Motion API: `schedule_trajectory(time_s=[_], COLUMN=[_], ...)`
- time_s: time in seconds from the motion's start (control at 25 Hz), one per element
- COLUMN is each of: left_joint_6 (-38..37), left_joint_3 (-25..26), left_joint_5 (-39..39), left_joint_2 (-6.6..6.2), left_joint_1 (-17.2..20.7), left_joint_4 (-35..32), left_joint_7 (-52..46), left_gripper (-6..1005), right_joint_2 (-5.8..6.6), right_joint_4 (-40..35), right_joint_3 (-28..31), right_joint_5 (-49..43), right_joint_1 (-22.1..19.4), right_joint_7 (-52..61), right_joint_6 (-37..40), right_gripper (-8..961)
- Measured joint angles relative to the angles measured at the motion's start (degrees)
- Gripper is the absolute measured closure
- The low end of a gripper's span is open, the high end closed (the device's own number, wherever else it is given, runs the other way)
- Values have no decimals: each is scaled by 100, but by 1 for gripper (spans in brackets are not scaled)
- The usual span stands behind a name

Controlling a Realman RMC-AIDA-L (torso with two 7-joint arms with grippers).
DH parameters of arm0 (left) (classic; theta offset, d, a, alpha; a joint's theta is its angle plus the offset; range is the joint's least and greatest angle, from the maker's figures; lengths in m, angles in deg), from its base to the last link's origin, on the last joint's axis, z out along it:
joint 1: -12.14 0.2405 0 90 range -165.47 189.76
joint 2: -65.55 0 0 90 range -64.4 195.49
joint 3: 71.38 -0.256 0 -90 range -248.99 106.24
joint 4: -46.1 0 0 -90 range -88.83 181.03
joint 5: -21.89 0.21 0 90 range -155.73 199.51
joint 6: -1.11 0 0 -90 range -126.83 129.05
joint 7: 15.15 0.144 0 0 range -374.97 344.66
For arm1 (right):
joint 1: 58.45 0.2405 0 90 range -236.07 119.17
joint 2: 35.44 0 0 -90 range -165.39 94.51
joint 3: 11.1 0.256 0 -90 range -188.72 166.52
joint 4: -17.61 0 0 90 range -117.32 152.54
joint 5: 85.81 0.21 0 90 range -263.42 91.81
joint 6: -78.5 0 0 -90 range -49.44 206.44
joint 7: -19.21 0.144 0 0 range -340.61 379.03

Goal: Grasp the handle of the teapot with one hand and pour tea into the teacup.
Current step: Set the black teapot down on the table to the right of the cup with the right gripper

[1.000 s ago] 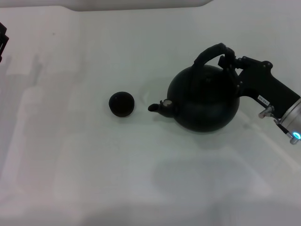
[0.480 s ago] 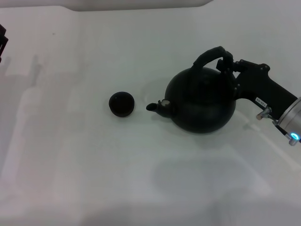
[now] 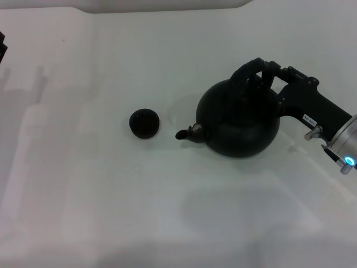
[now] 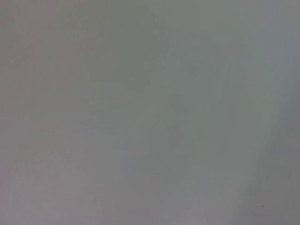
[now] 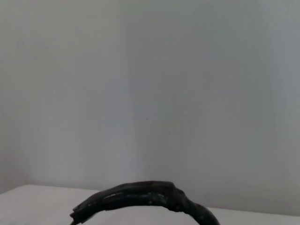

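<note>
While the teapot (image 3: 239,120) sits on the white counter (image 3: 111,201) toward the robot's right, its short spout (image 3: 187,133) points left at the teacup (image 3: 144,123), with a narrow strip of bare surface between spout tip and cup. The pot's body looks slightly tipped toward the spout side, though whether its base is fully on the counter cannot be told. A small silvery spot shows where the spout joins the body. The handle (image 3: 254,71) arches over the pot's top, and its right end is where the right gripper (image 3: 271,71) meets it; the jaws are opening around the handle at that end. Behind the jaws, the black gripper body runs down and right to a silver wrist section with a lit blue-green indicator (image 3: 350,161) at the frame's edge. In the right wrist view, a curved stretch of the black handle (image 5: 140,199) lies along the lower edge against a plain pale background. The teacup stands upright on the counter, well left of the pot body and apart from everything else. Only a sliver of the left gripper (image 3: 2,47) shows at the far left edge of the head view, too little to tell how its jaws stand.
</note>
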Motion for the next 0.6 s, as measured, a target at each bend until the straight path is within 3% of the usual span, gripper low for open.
schedule_trajectory(time_s=[0.24,0.48,0.6], left_joint_6=[0,1,1], left_joint_3=[1,6,8], left_joint_5=[0,0,0], left_joint_2=[-5,-7,-7], left_joint_1=[11,9,9], left_joint_4=[0,0,0], left_joint_7=[13,27,27], left_gripper=[198,198,198], right_joint_2=[15,18,19], right_joint_4=[26,219,476], right_joint_3=[20,40,40], right_joint_5=[12,-2,0], right_joint_1=[-94,-314,-419], right_joint_7=[405,464,470], right_joint_6=[189,954,1317], right_gripper=[348,98,85])
